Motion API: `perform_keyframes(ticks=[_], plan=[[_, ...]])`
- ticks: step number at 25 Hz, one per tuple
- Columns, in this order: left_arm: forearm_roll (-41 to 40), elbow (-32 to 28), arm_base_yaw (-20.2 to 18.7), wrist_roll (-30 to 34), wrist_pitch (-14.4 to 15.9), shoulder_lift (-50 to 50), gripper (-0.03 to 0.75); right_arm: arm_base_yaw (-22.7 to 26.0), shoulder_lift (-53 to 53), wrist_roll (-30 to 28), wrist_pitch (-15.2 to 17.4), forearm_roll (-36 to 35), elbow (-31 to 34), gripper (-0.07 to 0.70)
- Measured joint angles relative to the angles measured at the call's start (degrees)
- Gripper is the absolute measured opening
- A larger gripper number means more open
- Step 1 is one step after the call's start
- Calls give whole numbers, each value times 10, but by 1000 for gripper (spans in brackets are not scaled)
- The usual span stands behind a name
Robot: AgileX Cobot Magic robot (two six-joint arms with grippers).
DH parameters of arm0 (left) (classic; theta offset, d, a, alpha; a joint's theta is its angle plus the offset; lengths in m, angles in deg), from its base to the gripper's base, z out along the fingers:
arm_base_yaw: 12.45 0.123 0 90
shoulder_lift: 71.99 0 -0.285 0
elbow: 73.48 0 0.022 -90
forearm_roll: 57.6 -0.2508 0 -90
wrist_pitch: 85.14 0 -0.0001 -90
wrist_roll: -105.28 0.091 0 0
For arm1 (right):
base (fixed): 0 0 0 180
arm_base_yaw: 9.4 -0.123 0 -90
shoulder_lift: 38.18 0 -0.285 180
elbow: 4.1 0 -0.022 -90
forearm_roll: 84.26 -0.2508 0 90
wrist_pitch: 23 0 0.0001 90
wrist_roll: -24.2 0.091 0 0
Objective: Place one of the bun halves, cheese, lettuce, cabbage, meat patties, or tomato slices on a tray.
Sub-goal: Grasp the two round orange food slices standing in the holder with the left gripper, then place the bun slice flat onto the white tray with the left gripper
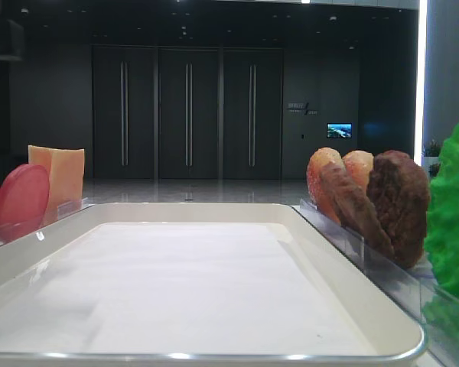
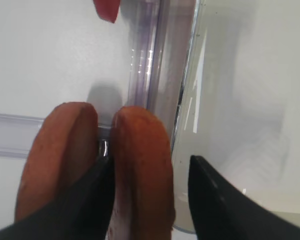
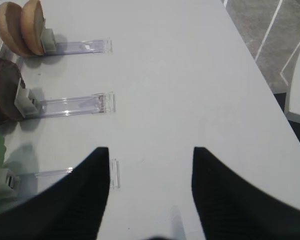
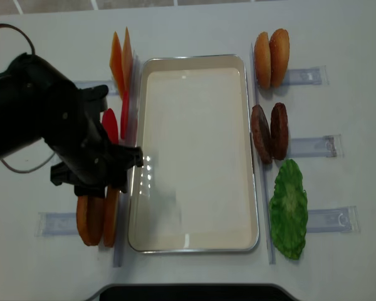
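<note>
The cream tray (image 4: 194, 81) lies in the middle with its white liner bare. Two bun halves (image 2: 140, 165) stand on edge in a rack left of it. My left gripper (image 2: 150, 159) has just closed on the right-hand one: one finger sits between the two halves, the other hangs over the tray's rim (image 2: 182, 115). Tomato slices (image 4: 109, 125) and cheese (image 4: 119, 56) stand further along that side. More bun halves (image 4: 269, 59), meat patties (image 4: 269, 132) and lettuce (image 4: 288, 200) are on the right. My right gripper (image 3: 150, 150) is open over bare table. No cabbage is in view.
Clear plastic racks (image 3: 75, 104) hold the food on both sides of the tray and jut outward across the white table (image 3: 190, 75). The left arm (image 4: 56, 132) covers part of the left racks. The table's right edge (image 3: 262, 70) drops to a grey floor.
</note>
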Motion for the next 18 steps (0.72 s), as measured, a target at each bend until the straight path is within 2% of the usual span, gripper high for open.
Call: perform_keyframes(ticks=[2,4,5,6,10,15,18], plan=[[5,0,0,7,0,-19,345,0,0,0,0,0,0,358],[14,0,0,29,3,-28,248,0,0,0,0,0,0,358],[12,0,0,37,8,-28,168,0,0,0,0,0,0,358],[11,0,0,42,13,-25,137,0,0,0,0,0,0,358],[18,26,0,45,37,3,139,0,0,0,0,0,0,358],[26,133,-1,41,66,38,138,0,0,0,0,0,0,358],[16,163,-1,37,71,41,138,0,0,0,0,0,0,358]])
